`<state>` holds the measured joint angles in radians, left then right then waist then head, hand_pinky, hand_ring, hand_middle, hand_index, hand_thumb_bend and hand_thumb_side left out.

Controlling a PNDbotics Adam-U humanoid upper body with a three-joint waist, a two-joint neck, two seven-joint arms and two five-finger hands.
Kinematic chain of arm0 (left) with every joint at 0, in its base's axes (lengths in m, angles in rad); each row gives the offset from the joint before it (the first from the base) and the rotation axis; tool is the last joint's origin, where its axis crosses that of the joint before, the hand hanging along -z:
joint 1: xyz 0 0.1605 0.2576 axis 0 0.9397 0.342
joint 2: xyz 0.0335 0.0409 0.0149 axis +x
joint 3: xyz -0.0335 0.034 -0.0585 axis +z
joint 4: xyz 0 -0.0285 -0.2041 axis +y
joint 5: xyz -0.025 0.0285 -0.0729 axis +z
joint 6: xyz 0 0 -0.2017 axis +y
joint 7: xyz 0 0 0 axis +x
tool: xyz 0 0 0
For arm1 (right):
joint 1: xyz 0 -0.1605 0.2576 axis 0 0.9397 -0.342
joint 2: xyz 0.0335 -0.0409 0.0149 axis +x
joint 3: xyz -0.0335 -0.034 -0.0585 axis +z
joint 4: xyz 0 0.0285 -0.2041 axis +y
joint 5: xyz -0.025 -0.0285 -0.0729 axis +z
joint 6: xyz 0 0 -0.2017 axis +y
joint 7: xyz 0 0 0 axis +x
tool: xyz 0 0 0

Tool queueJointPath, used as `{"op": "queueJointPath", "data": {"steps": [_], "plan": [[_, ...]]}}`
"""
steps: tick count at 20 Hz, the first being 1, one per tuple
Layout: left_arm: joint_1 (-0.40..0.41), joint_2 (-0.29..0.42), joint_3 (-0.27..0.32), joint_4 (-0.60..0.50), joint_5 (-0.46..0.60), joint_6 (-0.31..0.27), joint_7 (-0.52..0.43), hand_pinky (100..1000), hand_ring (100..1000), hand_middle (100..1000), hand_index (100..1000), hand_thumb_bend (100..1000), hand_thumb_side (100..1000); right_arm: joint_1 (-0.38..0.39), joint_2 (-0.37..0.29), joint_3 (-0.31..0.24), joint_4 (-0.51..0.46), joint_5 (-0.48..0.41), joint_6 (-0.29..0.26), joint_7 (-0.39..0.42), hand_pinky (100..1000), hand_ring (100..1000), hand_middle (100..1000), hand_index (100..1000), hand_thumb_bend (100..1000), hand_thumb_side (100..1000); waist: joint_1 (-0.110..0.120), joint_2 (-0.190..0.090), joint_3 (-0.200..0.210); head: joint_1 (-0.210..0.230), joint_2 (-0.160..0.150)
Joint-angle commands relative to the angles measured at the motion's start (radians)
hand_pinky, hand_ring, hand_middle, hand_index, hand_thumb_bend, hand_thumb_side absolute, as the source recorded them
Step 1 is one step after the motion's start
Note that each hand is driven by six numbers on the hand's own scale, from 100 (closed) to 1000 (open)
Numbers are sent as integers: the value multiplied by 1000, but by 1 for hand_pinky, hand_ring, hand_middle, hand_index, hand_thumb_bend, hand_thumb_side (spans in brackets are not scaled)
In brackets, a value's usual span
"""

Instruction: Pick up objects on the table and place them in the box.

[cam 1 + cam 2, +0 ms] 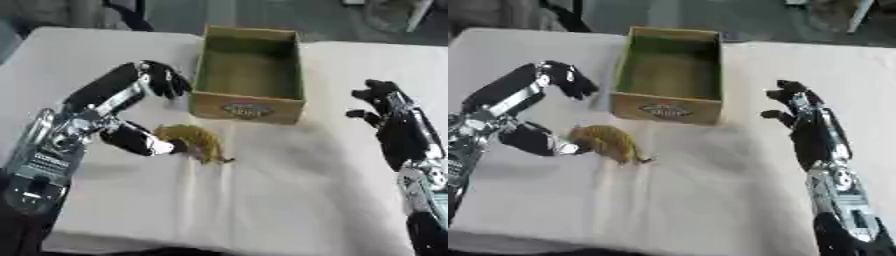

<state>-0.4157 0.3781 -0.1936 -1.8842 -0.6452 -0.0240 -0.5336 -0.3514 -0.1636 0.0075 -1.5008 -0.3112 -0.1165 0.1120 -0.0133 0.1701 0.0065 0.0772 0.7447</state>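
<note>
my left hand (131, 107) comes in from the left, spread wide, fingers arched high and curled at the tips, thumb low, holding nothing. my right hand (394, 120) stands at the right, fingers up and relaxed.

White cloth (289, 200) covers the table, w/ creases running down its middle. Beyond the far edge: dark greyish floor (175, 12) (blurred), plus a pale object (398, 12) at top right, can't tell what.
</note>
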Motion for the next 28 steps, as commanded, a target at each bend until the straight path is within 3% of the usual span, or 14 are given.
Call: {"op": "queueJointPath", "data": {"steps": [1,11,28], "plan": [[-25,-5,-14,17,-57,8,-5,624,603,598,745,648,100,-8,-11,1,-17,-2,1,2,595,826,594,757,100,598,2,-16,-2,3,0],[-57,-35,-67,139,-168,2,5,621,605,602,743,670,100,-7,-9,3,-16,-2,2,4,595,826,594,757,100,600,2,-16,-7,7,-1],[-114,-80,-77,357,-289,19,92,595,562,554,697,641,100,-6,-6,6,-15,-3,4,6,595,825,593,757,100,605,2,-16,-15,11,0]]}}
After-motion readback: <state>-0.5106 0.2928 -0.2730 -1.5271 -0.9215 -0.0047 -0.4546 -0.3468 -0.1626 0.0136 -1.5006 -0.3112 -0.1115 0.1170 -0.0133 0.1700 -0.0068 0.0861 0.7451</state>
